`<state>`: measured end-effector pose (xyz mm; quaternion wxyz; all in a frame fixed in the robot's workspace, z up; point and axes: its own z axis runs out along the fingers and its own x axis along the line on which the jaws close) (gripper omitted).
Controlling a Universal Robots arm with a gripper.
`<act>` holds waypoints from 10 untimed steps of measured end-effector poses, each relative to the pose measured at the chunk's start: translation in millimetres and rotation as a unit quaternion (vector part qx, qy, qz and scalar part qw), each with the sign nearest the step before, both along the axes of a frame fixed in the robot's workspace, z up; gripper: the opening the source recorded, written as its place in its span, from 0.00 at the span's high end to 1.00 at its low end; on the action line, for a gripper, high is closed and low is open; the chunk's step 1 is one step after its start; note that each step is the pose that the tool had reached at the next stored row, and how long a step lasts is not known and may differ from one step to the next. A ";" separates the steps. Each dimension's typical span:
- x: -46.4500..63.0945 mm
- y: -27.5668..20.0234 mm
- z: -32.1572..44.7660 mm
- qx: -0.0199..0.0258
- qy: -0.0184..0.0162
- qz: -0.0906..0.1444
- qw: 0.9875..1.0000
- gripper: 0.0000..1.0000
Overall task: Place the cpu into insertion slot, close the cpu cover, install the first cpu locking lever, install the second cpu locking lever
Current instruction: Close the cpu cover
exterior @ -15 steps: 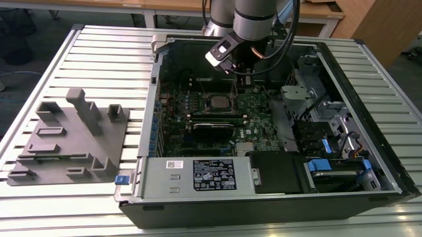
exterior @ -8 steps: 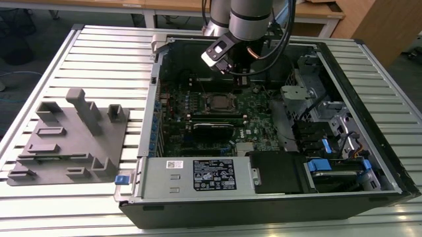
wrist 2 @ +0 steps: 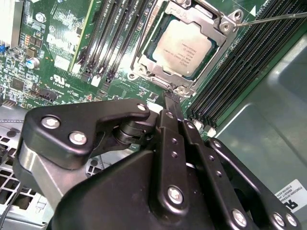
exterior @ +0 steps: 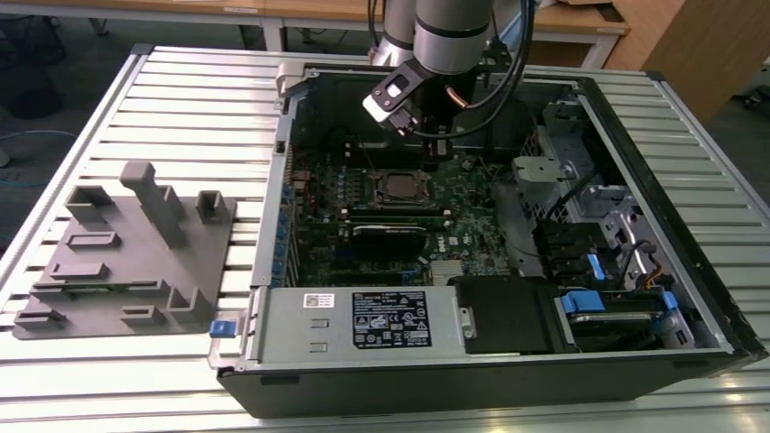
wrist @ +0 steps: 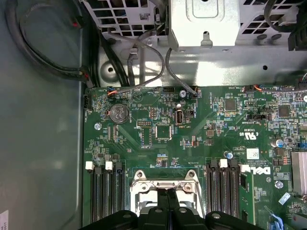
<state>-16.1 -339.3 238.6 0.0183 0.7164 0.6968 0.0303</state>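
**A:** Where is the cpu?

**B:** Seated. In the second wrist view the cpu (wrist 2: 184, 50) lies flat in its socket, pale metal top up. The cpu cover (wrist 2: 218, 22) is down around it, with the cut-out framing the chip.

**A:** And in the wider shot?

**B:** In the exterior view the insertion slot (exterior: 382, 192) sits about mid-board inside the open computer case (exterior: 481, 383). The gripper (exterior: 434, 149) hangs low over the board at the slot's one o'clock. The power supply (exterior: 361, 320) is at the slot's six o'clock. A grey fixture (exterior: 121, 244) stands on the slatted table (exterior: 180, 99) at the case's nine o'clock.

**A:** What about the fingers?

**B:** In both wrist views the fingers (wrist 2: 169, 125) (wrist: 162, 207) are pressed together, and I see nothing between them. The tips point at the edge of the cover nearest the arm. They look very close to it, but I can't say whether they touch.

**A:** Any lever showing?

**B:** One thin locking lever (wrist 2: 273, 17) runs out from a corner of the cover, across the memory slots (wrist 2: 240, 72) on that side.
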 end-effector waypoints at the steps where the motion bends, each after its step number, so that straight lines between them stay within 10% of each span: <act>1: 0.0 0.0 0.0 0.000 0.000 0.000 1.000 0.89; 10: -1.0 0.0 -0.5 0.000 0.002 0.000 1.000 0.89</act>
